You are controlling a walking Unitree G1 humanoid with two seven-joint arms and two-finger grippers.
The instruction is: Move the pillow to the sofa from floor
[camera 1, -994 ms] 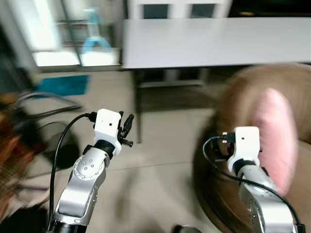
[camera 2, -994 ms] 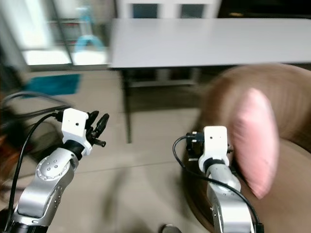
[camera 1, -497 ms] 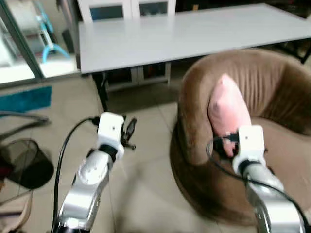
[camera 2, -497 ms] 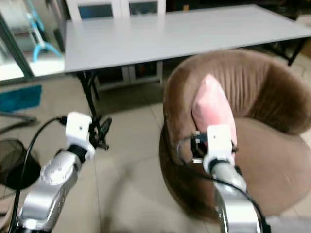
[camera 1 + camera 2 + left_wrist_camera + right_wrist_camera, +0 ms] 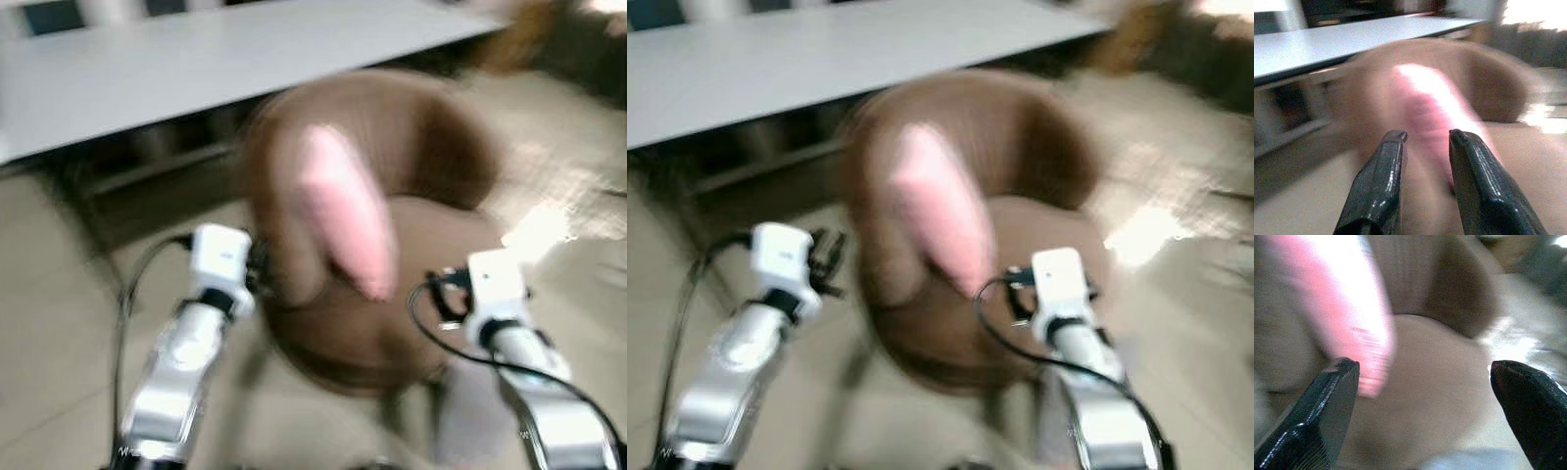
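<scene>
The pink pillow (image 5: 343, 220) stands on edge inside the round brown sofa chair (image 5: 441, 147), leaning against its left inner wall. The picture is blurred by motion. My left gripper (image 5: 1425, 139) is held up at the chair's left outer side, its fingers (image 5: 1381, 181) a narrow gap apart with nothing between them. My right gripper (image 5: 1425, 377) hovers in front of the chair's seat, to the right of the pillow, open wide and holding nothing. Both point toward the pillow (image 5: 1430, 103) without touching it.
A long white table (image 5: 196, 59) stands behind the chair, with dark legs and shadow beneath it. Tiled floor (image 5: 59, 294) lies to the left, and a bright sunlit patch of floor (image 5: 549, 225) to the right of the chair.
The whole view has swung right, so the chair and pillow now sit in the centre instead of at the right. Both arms keep their raised pose, and the pillow stays in the chair.
</scene>
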